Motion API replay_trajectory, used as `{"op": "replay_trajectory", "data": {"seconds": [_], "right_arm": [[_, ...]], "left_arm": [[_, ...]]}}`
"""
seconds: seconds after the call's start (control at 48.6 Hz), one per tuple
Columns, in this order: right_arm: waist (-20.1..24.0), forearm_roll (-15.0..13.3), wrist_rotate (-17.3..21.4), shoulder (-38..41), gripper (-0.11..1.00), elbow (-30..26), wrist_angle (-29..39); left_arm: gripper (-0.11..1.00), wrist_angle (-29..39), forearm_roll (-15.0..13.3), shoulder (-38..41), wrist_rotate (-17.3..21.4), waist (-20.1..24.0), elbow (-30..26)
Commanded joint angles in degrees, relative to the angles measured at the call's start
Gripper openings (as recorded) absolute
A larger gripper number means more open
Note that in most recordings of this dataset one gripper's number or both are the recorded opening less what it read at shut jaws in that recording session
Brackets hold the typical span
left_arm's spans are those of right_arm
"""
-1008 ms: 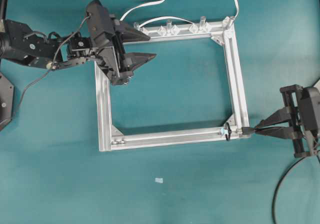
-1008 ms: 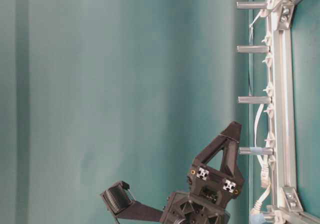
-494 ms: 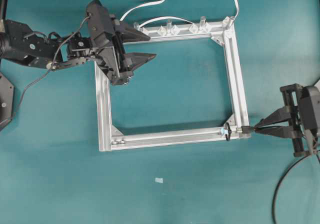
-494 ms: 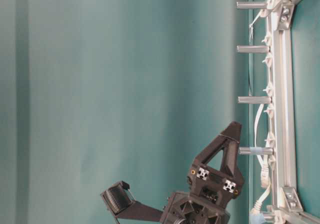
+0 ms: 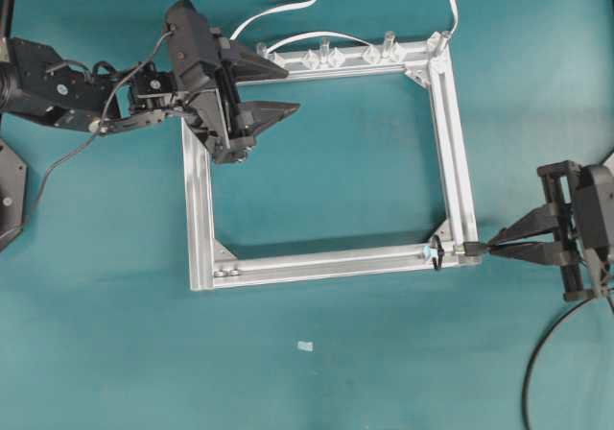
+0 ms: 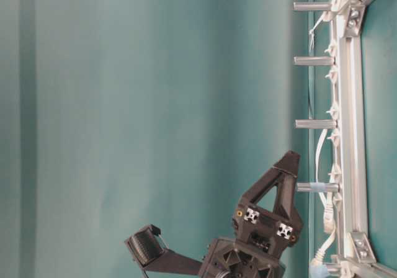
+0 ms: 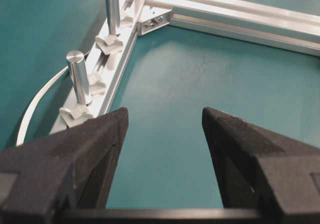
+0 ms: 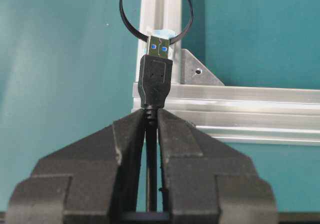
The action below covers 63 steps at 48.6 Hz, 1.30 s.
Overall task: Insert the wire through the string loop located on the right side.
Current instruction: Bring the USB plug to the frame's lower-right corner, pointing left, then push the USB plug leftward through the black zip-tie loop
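My right gripper [image 8: 151, 115] is shut on the wire just behind its black plug [image 8: 156, 74]. The silver tip [image 8: 159, 46] points at the string loop [image 8: 121, 9], which arches over the aluminium bar just beyond it. In the overhead view the plug [image 5: 472, 250] lies over the frame's bottom right corner, a short gap right of the string loop [image 5: 435, 252], with my right gripper [image 5: 491, 250] just outside the frame. My left gripper [image 5: 292, 87] hovers open and empty over the frame's top left corner. In its wrist view my left gripper [image 7: 164, 115] has only teal table between its fingers.
The rectangular aluminium frame [image 5: 317, 260] lies flat on the teal table. Clear clips and upright posts [image 5: 326, 58] line its top bar, and a flat white cable [image 5: 288, 12] runs along them. A small pale scrap [image 5: 305, 346] lies below the frame. Two posts [image 7: 77, 79] stand left of my left fingers.
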Motion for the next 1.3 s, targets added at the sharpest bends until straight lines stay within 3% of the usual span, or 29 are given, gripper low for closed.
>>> {"op": "replay_trajectory", "data": {"seconds": [0.0, 0.967, 1.276], "right_arm": [[-0.1, -0.2, -0.1, -0.2, 0.11, -0.4, -0.2], [-0.1, -0.2, -0.1, 0.2, 0.11, -1.4, -0.2], [-0.7, -0.4, -0.2, 3.9, 0.11, -3.9, -0.3]], "left_arm": [[0.65, -0.4, 0.1, -1.7, -0.4, -0.2, -1.1], [0.64, -0.4, 0.0, -1.7, -0.5, -0.2, -1.3], [0.64, -0.4, 0.0, -1.7, -0.5, -0.2, -1.5]]}}
